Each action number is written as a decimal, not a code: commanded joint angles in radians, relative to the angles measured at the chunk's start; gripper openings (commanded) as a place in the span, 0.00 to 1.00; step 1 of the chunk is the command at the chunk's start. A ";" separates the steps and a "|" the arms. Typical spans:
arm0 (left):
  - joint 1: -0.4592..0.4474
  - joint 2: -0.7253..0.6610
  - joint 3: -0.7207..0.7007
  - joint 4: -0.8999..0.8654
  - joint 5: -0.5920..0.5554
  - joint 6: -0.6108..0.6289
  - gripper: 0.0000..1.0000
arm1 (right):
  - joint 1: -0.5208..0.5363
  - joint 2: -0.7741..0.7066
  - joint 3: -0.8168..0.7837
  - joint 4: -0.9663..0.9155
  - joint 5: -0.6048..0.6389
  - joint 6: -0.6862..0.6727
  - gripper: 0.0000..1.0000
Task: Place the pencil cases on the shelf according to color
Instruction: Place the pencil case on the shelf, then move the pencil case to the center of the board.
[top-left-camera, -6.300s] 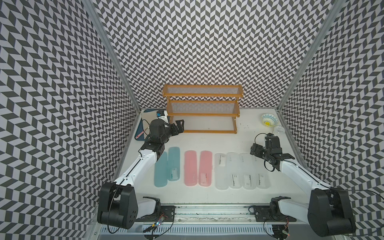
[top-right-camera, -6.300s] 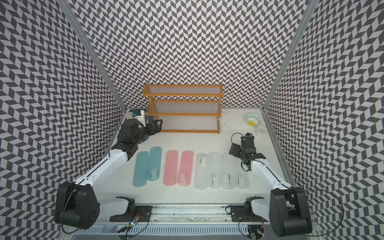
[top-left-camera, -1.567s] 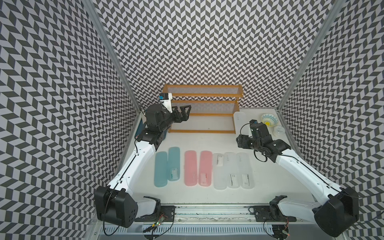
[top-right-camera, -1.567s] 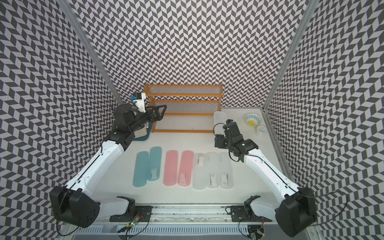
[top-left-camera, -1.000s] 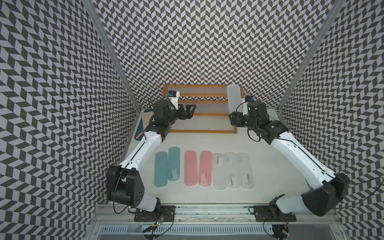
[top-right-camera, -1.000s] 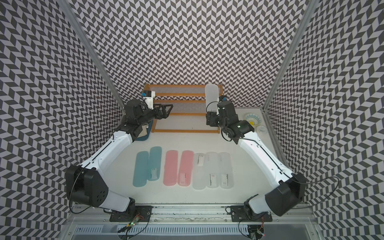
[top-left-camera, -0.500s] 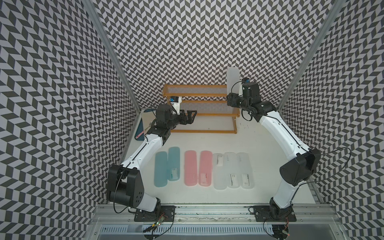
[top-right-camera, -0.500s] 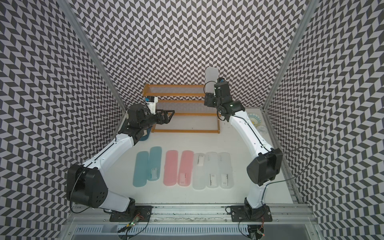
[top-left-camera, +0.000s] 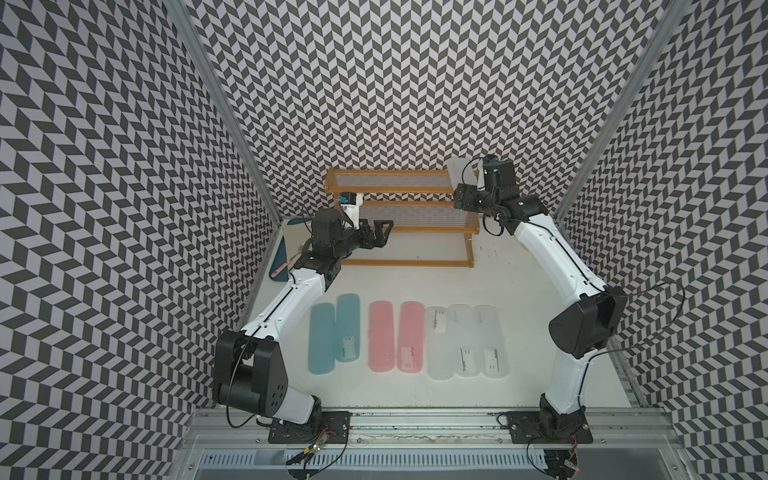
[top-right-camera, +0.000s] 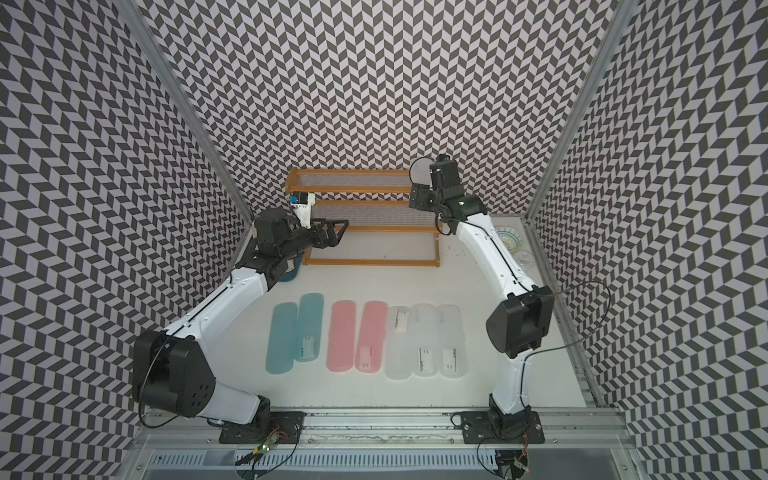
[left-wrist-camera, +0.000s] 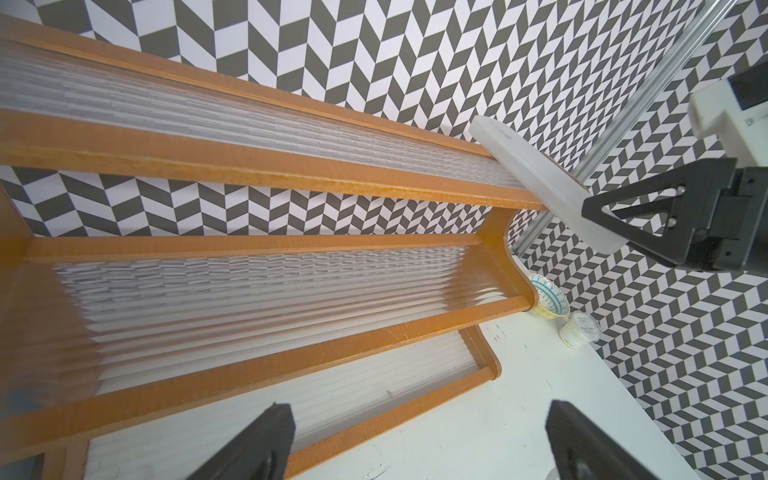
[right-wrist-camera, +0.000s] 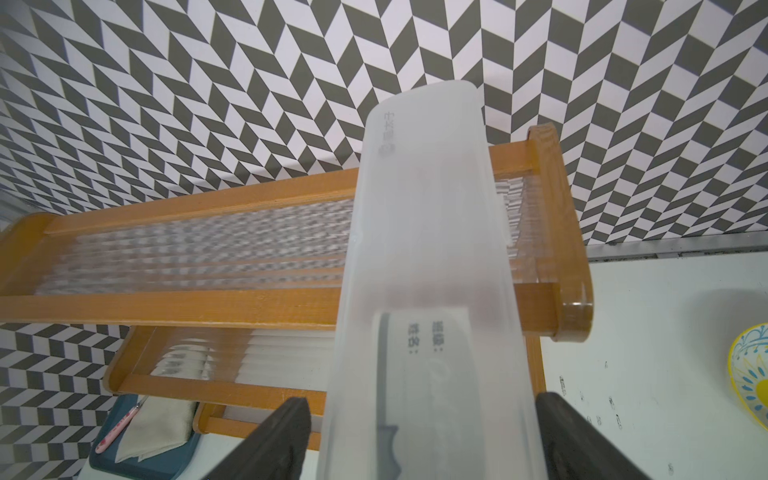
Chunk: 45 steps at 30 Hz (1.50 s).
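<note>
A frosted white pencil case (right-wrist-camera: 419, 232) lies tilted across the right end of the shelf's (top-left-camera: 386, 193) top tier, also in both top views (top-left-camera: 459, 170) (top-right-camera: 419, 172) and the left wrist view (left-wrist-camera: 536, 174). My right gripper (right-wrist-camera: 419, 415) (top-left-camera: 462, 198) stands open around its near end, with a gap beside one finger. On the table lie two teal cases (top-left-camera: 322, 338), two pink (top-left-camera: 380, 336) and three white (top-left-camera: 463, 340). My left gripper (top-left-camera: 386, 227) (left-wrist-camera: 419, 449) hovers open and empty before the shelf's left part.
A dark blue tray (top-left-camera: 280, 259) with a pink-handled spoon and a folded cloth (right-wrist-camera: 145, 440) lies left of the shelf. A patterned bowl (top-right-camera: 508, 237) and a small cup (top-right-camera: 524, 259) stand at the back right by the wall.
The right gripper has come up with the white case to the shelf's right end, and its jaws have widened off the case. The left arm has hardly moved.
</note>
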 joint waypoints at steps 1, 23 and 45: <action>-0.005 -0.029 0.007 0.012 -0.018 0.011 1.00 | -0.003 -0.002 0.031 0.025 -0.020 0.006 0.89; -0.021 -0.031 -0.002 0.006 -0.049 0.062 1.00 | -0.004 -0.568 -0.586 0.212 0.012 -0.045 0.96; -0.046 -0.259 -0.239 -0.056 -0.211 0.043 1.00 | 0.005 -0.788 -1.304 0.158 -0.085 0.209 0.93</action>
